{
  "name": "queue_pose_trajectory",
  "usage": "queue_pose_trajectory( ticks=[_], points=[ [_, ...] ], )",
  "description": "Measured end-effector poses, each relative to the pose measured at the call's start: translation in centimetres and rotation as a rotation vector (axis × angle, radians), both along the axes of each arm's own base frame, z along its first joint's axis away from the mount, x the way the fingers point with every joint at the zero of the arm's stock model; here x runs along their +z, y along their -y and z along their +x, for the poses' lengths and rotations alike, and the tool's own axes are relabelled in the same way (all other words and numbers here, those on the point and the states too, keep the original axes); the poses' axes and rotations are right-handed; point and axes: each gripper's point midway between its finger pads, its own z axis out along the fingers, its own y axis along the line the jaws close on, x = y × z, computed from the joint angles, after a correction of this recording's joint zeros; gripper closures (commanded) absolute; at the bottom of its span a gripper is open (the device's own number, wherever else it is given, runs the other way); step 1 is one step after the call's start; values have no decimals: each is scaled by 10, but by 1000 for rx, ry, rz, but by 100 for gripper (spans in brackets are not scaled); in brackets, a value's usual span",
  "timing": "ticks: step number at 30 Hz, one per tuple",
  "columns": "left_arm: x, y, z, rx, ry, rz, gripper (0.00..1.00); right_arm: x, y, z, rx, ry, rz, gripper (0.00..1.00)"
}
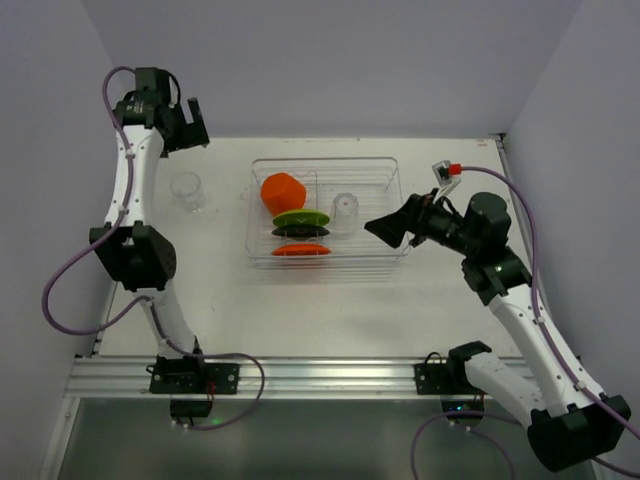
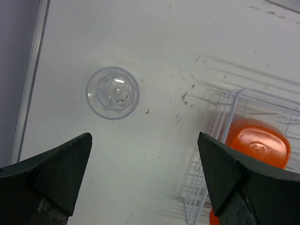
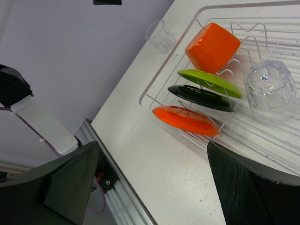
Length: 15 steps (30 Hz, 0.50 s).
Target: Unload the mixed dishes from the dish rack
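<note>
The dish rack (image 1: pixel 375 240) sits mid-table and is mostly full. The orange cup (image 1: pixel 283 191) lies tipped on its side at the far left end. In front of it the lime-green plate (image 1: pixel 301 218), the black plate (image 1: pixel 301 232) and the orange plate (image 1: pixel 300 249) lean close together in the wire dividers. One clear tumbler (image 1: pixel 345 212) sits just to their right, apparently mouth-down. The other tumbler (image 1: pixel 187 191) is already out, standing alone on the table (image 1: pixel 300 310) well left of the rack.

The left gripper (image 2: pixel 144 136) hangs above that bare patch between tumbler and rack, jaws spread wide with nothing in them. The right gripper (image 1: pixel 385 228) is at the rack's right side, pointed in toward the dishes. It is likewise wide open and empty, touching nothing as far as I can tell.

From where I stand, the plates look like the worry. They are packed so tightly that a finger going in for one could nudge its neighbour over or snag a wire. The rack looks light enough to be dragged or lifted along with it. The tumbler in the rack is smooth and see-through, so a grip set a little off-centre might squirt it sideways into the plates. The tilted cup offers only slanted faces and could roll out of a pinch. The left arm, reaching toward the rack, could also clip the tumbler that is already out.
</note>
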Motion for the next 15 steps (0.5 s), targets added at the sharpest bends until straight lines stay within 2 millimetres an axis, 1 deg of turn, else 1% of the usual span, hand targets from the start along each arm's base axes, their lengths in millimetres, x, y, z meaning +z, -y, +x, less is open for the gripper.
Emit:
queue_pose_trajectory(
  ticks=[2,3,4,9,12,15],
  points=[
    [22,7,-10,-10,56,-19,0,1,0,1,0,-1,-3,1],
    [27,11,-14,-15,77,-33,0,1,0,2,0,-2,-5,1],
    [45,17,-22,-27,124,-42,0,2,0,3,0,-1,-7,1],
    [99,52,-54,-111,316,-122,0,4,0,6,-6,-3,-25,1],
    [120,67,-78,-153,416,-173,0,3,2,9,-22,-4,-37,1],
    [130,81,-101,-195,495,-221,0,0,3,11,-30,-16,-51,1]
  ],
)
